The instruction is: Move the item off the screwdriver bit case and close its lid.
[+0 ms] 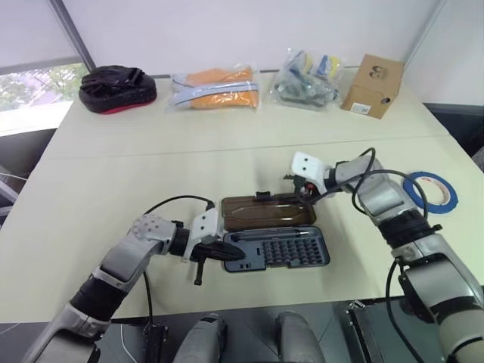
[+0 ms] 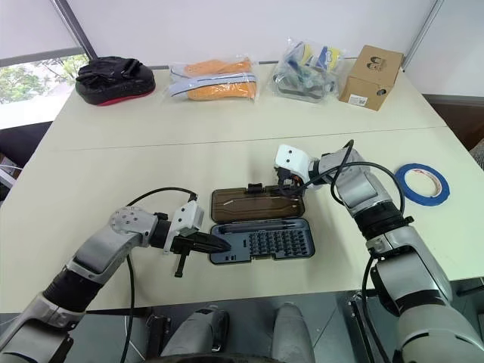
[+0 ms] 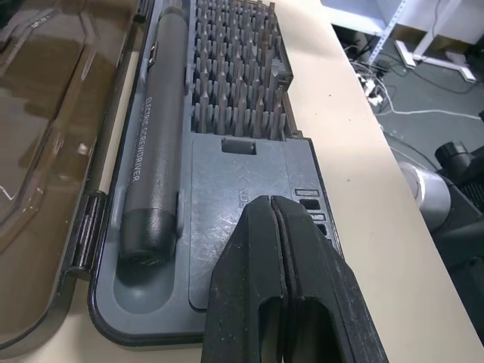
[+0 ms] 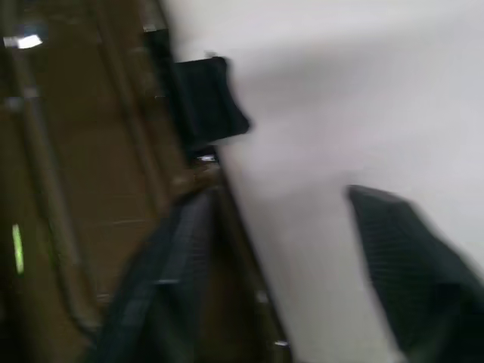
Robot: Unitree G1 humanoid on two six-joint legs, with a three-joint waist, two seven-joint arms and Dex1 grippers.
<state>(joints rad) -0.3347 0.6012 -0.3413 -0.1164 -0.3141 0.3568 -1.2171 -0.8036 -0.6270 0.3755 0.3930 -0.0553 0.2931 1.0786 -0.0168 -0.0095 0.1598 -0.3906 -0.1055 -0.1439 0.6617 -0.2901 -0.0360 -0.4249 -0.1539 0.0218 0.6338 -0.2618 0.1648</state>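
The blue tape roll (image 1: 430, 189) is already set aside near the table's (image 1: 113, 189) right edge; the bit case (image 1: 276, 249) lies open near the front edge, its lid (image 1: 266, 211) flat; the left gripper (image 3: 281, 249), jaws closed empty, is pressed on the tray; the right gripper (image 4: 280, 249), jaws partly open, straddles the lid's edge; closing remains.

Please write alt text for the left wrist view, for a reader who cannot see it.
A shut black pincer rests over the near end of an open grey bit tray holding a dark screwdriver and rows of bits. The brown lid lies open beside it.
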